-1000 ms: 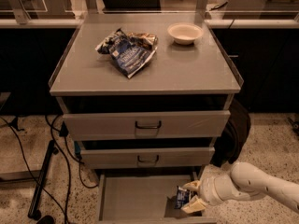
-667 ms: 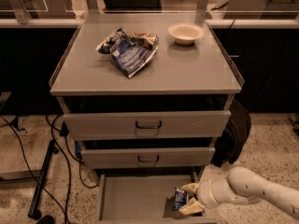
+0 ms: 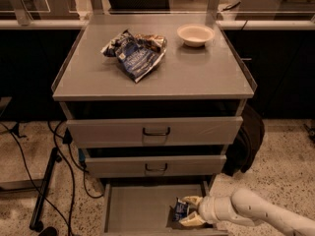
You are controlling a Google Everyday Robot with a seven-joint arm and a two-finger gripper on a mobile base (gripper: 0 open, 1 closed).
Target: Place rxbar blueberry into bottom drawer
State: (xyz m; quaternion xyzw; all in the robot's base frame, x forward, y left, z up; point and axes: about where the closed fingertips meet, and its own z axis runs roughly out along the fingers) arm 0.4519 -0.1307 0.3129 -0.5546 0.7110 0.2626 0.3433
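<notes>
Grey metal cabinet (image 3: 157,85) fills mid-scene, w/ a flat top and three drawers down its near face. It stands on speckled floor (image 3: 285,156). Top drawer (image 3: 155,131) and middle drawer (image 3: 155,165) are both pushed in, each w/ a dark handle at centre. Bottom drawer (image 3: 138,210) is pulled out toward the near side, a shallow tray w/ grey floor showing on its left half. White robot arm (image 3: 256,213) comes in from the near right corner and reaches left over the drawer's right part. On the cabinet top, left of centre, lies a crumpled blue-and-silver chip bag (image 3: 135,55). A pale bowl (image 3: 195,34) sits far right on the same top, well apart from the bag. Dark bag (image 3: 246,141) leans on the floor just beside the cabinet's right side. Black cables (image 3: 54,171) trail on the floor to the left. The gripper (image 3: 185,211) is down inside the bottom drawer, right of centre, one finger (image 3: 193,200) on the far side and the other on the near side. It's grasping the bar (image 3: 179,209): small dark-blue wrapper clamped btwn the two fingers, at the drawer's right part, just above or on the drawer floor, can't tell which.
</notes>
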